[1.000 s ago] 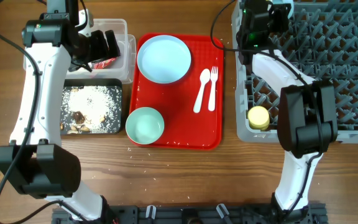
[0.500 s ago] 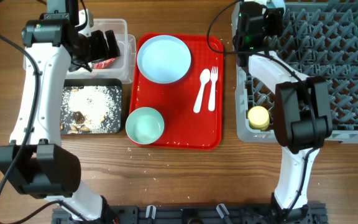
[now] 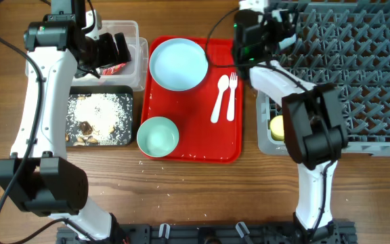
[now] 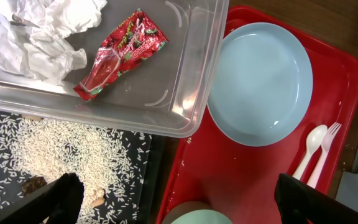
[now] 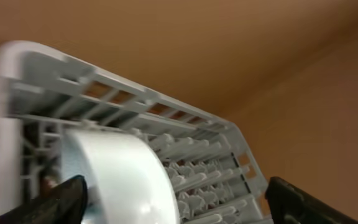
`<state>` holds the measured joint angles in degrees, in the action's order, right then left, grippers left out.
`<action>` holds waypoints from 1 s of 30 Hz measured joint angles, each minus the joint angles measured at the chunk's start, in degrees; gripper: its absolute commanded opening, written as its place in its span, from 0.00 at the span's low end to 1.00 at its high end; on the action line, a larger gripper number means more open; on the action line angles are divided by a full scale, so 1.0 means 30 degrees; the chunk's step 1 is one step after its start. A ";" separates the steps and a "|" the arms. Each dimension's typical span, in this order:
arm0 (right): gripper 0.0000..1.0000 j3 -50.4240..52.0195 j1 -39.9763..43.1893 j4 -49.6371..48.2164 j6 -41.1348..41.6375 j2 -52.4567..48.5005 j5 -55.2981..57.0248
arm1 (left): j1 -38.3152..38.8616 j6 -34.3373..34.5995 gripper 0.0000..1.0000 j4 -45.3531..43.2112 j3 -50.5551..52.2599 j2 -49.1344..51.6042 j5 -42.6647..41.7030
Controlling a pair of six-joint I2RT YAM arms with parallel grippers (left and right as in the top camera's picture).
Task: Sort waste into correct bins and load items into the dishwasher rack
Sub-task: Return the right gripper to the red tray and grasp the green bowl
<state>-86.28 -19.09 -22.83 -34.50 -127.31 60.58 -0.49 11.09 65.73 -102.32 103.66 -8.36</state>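
Overhead, red tray [image 3: 195,132] | 1 plate [image 3: 178,63] | 1 bowl [image 3: 158,135] | 1 spoon [image 3: 219,100] | 1 fork [image 3: 232,96]

Red wrapper [image 4: 122,55] and white tissue [image 4: 36,34] lie in the clear tub [image 4: 185,106]; the black tray [image 3: 100,91] at its 6 o'clock holds crumbs [image 3: 99,108] and brown bits [image 3: 85,129]. The blue plate [image 3: 178,64] sits at the tub's 3 o'clock, with a bowl [image 3: 158,136] at its 7 and spoon [image 3: 219,99] and fork [image 3: 231,95] at its 4. The yellow cup [image 3: 277,127] sits in the grey rack's [image 3: 357,61] 8 o'clock corner.
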 measured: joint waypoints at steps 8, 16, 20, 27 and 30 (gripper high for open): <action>1.00 0.0000 -0.1268 0.0481 0.0583 0.0240 0.0182 | 0.0000 0.0000 1.00 0.0000 -0.0007 0.0000 0.0000; 1.00 -0.0117 -0.3206 1.2815 0.7169 0.4699 -0.3993 | 0.0000 0.0000 1.00 -0.0007 0.0000 0.0000 0.0000; 0.98 -0.0153 -0.4809 1.9045 1.4316 0.6200 -1.3981 | 0.0000 0.0000 1.00 0.0007 0.0000 0.0000 0.0000; 0.85 0.2018 -0.6003 1.8892 2.0509 0.5909 -2.4334 | 0.0000 0.0000 1.00 0.0000 -0.0007 0.0000 0.0000; 0.72 0.2834 -0.6885 1.8782 2.1391 0.5406 -2.5689 | 0.0000 0.0000 1.00 0.0000 -0.0007 0.0000 0.0000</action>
<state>-77.78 -39.75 33.52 29.67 -111.09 -16.49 -0.49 11.09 65.73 -102.35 103.66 -8.36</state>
